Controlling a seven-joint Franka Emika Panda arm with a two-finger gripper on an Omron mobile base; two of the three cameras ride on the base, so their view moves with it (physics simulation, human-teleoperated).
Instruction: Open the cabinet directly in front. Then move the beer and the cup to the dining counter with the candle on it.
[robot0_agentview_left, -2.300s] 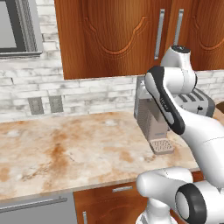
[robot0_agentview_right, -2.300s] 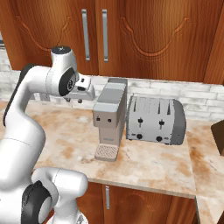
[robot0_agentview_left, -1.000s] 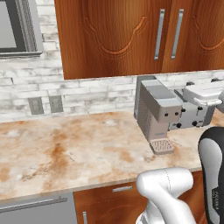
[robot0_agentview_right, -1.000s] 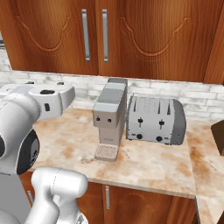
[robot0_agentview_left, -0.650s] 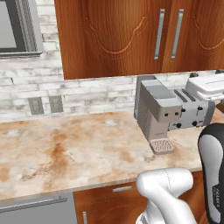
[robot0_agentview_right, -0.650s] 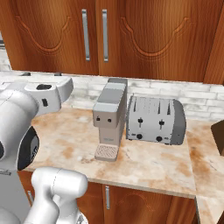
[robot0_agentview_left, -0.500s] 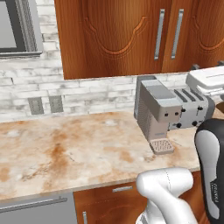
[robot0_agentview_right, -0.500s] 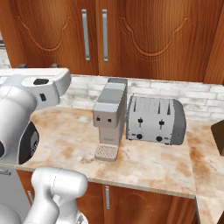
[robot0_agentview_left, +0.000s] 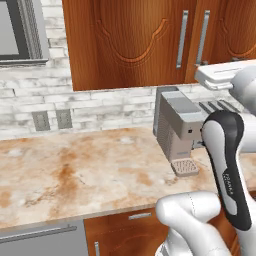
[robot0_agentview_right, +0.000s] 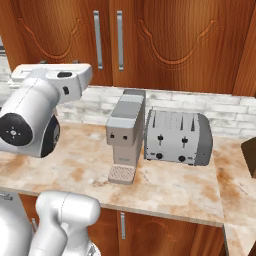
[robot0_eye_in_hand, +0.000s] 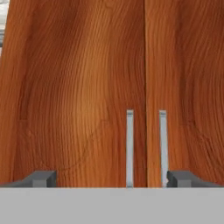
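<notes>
**Reaching for the cabinet handles**

The opening step is in hand: the cabinet (robot0_eye_in_hand: 87, 87) is closed, its doors across the top of both base views, and the two handles (robot0_eye_in_hand: 130, 146) stand side by side at lower centre of the hand view. The gripper (robot0_eye_in_hand: 111, 178) faces them, spread wide and empty, touching nothing. Next, I judge, it must advance and close on one bar, then pull. Beer and cup are presumably inside.
</notes>
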